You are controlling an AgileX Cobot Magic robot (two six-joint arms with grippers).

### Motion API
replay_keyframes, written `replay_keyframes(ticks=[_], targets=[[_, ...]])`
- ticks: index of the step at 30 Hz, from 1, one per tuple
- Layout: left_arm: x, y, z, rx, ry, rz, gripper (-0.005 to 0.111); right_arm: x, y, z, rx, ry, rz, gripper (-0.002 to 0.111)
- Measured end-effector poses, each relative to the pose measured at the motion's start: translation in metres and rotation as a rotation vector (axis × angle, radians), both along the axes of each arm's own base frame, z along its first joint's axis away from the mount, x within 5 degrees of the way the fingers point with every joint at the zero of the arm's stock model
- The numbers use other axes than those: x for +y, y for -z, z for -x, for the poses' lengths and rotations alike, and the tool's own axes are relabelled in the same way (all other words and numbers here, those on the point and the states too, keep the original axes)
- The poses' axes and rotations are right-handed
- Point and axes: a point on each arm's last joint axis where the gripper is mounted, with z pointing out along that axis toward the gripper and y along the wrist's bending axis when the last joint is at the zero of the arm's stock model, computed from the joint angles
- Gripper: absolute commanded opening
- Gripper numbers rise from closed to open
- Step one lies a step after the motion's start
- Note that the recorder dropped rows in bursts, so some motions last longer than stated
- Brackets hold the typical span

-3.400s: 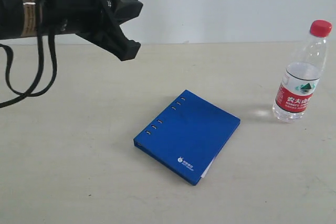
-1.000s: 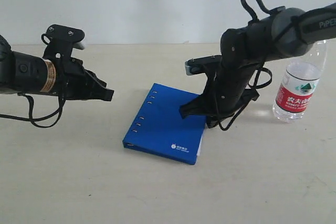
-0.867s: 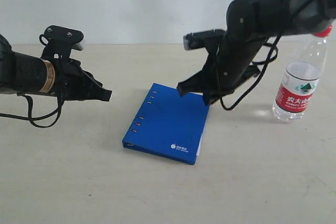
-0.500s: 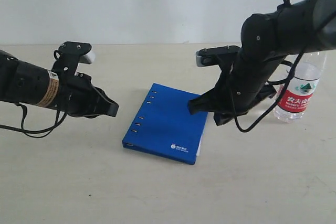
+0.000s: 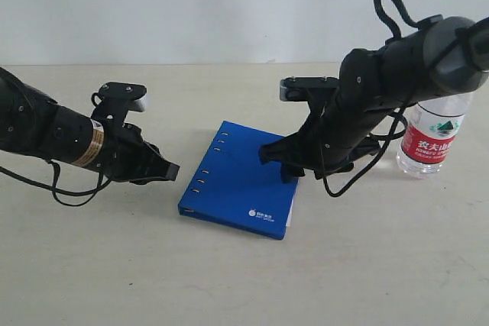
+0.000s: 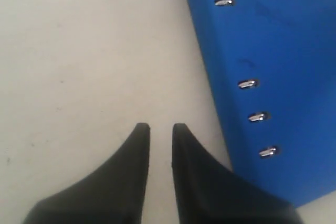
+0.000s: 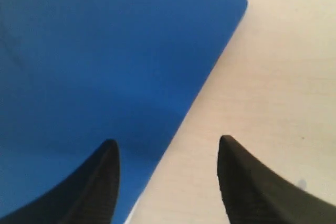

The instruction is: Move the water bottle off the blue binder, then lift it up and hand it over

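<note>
The blue binder (image 5: 241,181) lies flat on the table, spine holes to the left. The water bottle (image 5: 428,141) stands upright on the table to the binder's right, apart from it; my right arm hides its cap. My right gripper (image 5: 286,162) is open and low over the binder's right edge. In the right wrist view one of its fingers is over the blue binder (image 7: 94,51) and the other over bare table, with the right gripper (image 7: 168,142) empty. My left gripper (image 5: 166,170) sits low beside the spine. In the left wrist view the left gripper (image 6: 160,127) is slightly open and empty, next to the blue binder (image 6: 273,51).
The beige table (image 5: 244,280) runs back to a white wall (image 5: 229,5). Black cables loop off both arms, and the right arm's loops hang near the bottle.
My right gripper has dropped and shifted left onto the binder's right edge. My left gripper has sunk and moved right toward the spine. The binder and the bottle stay put.
</note>
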Motion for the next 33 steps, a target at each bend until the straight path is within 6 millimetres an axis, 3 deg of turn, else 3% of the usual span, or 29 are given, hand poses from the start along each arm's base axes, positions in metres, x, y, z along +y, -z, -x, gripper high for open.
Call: replay_keyframes(ticks=[9, 16, 25, 33], targets=[[0.000, -0.001, 0.000, -0.006, 0.011, 0.000, 0.016, 0.012, -0.004, 0.003, 0.022, -0.035, -0.139, 0.049], [0.000, -0.001, 0.000, -0.007, 0.013, -0.001, 0.016, 0.014, -0.004, 0.004, 0.025, -0.059, -0.154, 0.049], [-0.001, -0.001, 0.000, -0.007, 0.016, -0.001, 0.016, -0.011, -0.004, -0.007, 0.063, 0.071, -0.162, 0.049], [-0.001, -0.001, 0.000, -0.009, 0.020, -0.002, 0.016, -0.010, -0.006, -0.008, 0.071, 0.100, -0.215, 0.049]])
